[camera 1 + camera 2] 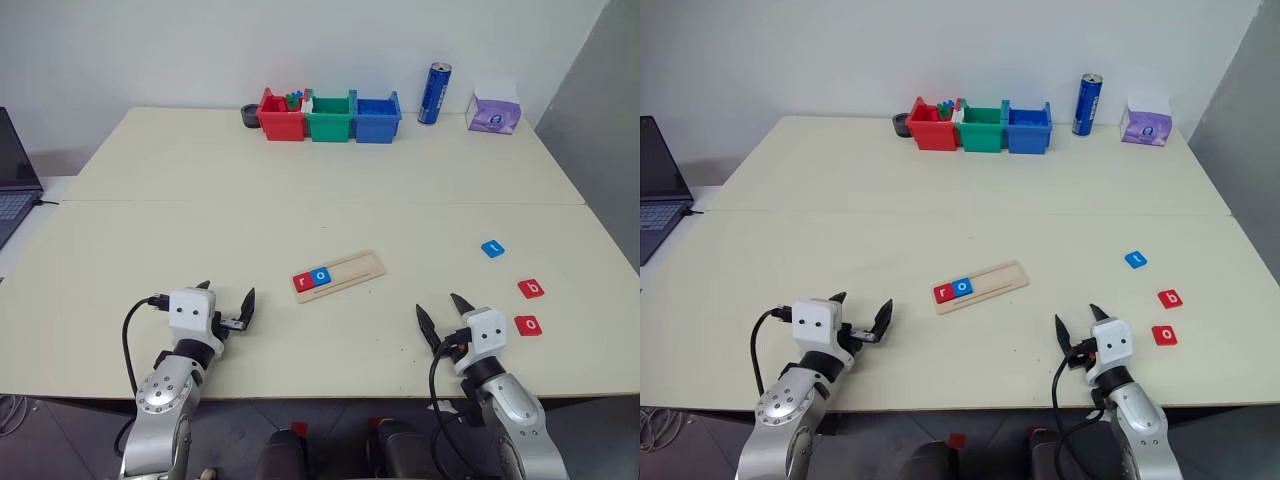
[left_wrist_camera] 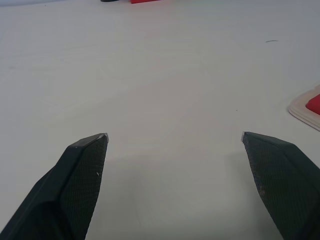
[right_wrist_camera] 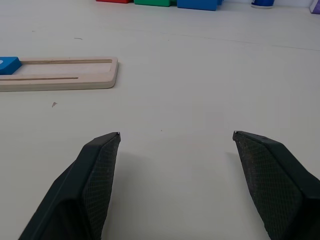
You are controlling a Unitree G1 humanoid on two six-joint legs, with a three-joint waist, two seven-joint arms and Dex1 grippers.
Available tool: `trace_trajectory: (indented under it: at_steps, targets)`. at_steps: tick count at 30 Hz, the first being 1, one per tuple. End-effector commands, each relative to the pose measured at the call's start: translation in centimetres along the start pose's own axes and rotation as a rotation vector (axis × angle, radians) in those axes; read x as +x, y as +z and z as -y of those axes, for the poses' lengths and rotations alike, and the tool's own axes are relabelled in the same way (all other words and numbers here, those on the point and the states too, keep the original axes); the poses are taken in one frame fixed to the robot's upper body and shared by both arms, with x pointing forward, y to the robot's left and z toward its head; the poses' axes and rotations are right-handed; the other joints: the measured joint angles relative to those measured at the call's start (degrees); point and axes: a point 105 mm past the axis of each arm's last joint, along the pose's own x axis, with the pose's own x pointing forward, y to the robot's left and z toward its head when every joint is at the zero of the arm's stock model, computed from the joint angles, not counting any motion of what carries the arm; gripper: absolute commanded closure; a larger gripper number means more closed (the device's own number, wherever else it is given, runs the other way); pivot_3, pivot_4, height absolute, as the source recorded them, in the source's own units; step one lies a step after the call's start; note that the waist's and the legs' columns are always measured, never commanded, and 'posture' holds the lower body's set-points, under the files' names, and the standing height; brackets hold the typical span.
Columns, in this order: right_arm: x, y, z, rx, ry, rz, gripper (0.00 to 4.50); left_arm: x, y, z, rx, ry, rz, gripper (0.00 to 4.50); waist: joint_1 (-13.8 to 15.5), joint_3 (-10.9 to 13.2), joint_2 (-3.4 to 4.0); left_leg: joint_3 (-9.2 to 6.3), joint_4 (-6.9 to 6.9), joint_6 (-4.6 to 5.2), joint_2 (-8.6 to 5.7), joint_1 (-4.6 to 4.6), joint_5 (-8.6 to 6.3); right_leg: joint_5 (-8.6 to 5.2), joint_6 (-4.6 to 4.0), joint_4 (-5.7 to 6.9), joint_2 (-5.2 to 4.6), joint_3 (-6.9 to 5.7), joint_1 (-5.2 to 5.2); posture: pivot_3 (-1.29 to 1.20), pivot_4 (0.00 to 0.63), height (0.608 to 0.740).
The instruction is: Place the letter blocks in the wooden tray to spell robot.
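The wooden tray (image 1: pixel 340 275) lies slanted mid-table, holding a red "r" block (image 1: pixel 303 279) and a blue "o" block (image 1: pixel 320 274) at its left end. Off to the right lie three loose blocks: a blue one (image 1: pixel 492 248), a red "b" (image 1: pixel 531 289) and a red "o" (image 1: pixel 528 325). My left gripper (image 1: pixel 227 299) hovers open and empty near the front edge, left of the tray. My right gripper (image 1: pixel 444 314) is open and empty too, just left of the red "o". The tray's end (image 3: pixel 60 74) appears in the right wrist view.
Red (image 1: pixel 282 116), green (image 1: pixel 330 117) and blue (image 1: pixel 377 118) bins stand in a row at the far edge, with a blue can (image 1: pixel 434 93) and a purple tissue box (image 1: pixel 494 112) to their right. A laptop (image 1: pixel 15 175) sits off the table's left side.
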Motion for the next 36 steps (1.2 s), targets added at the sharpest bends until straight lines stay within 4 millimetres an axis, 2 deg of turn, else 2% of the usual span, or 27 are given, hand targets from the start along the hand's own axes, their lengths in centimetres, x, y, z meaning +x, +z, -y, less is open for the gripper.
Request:
trace_trajectory:
  at_steps: [1,20,31,36]
  targets:
    - [-0.2,0.8,0.3,-0.012,-0.010,0.021,0.67,0.1,0.8,0.0,0.014,0.000,0.032,0.00,0.0,0.0,0.00,0.00,0.00,0.00,0.00,0.00,0.00,0.00,0.00,0.00,0.00,0.00,0.00,0.00,0.150,0.740]
    - [0.1,1.0,0.4,-0.014,-0.004,0.022,0.67,0.4,1.0,0.2,0.009,0.006,0.026,0.00,0.0,0.0,0.00,0.00,0.00,0.00,0.00,0.00,0.00,0.00,0.00,0.00,0.00,0.00,0.00,0.00,0.150,0.740]
    - [-0.1,1.0,0.7,-0.022,-0.017,0.024,0.67,0.9,0.5,0.6,0.012,-0.067,-0.044,0.00,0.0,0.0,0.00,0.00,0.00,0.00,0.00,0.00,0.00,0.00,0.00,0.00,0.00,0.00,0.00,0.00,0.150,0.740]
    - [-0.2,1.0,0.7,-0.025,-0.018,0.026,0.67,0.6,0.8,1.2,-0.027,-0.163,-0.025,0.00,0.0,0.0,0.00,0.00,0.00,0.00,0.00,0.00,0.00,0.00,0.00,0.00,0.00,0.00,0.00,0.00,0.150,0.740]
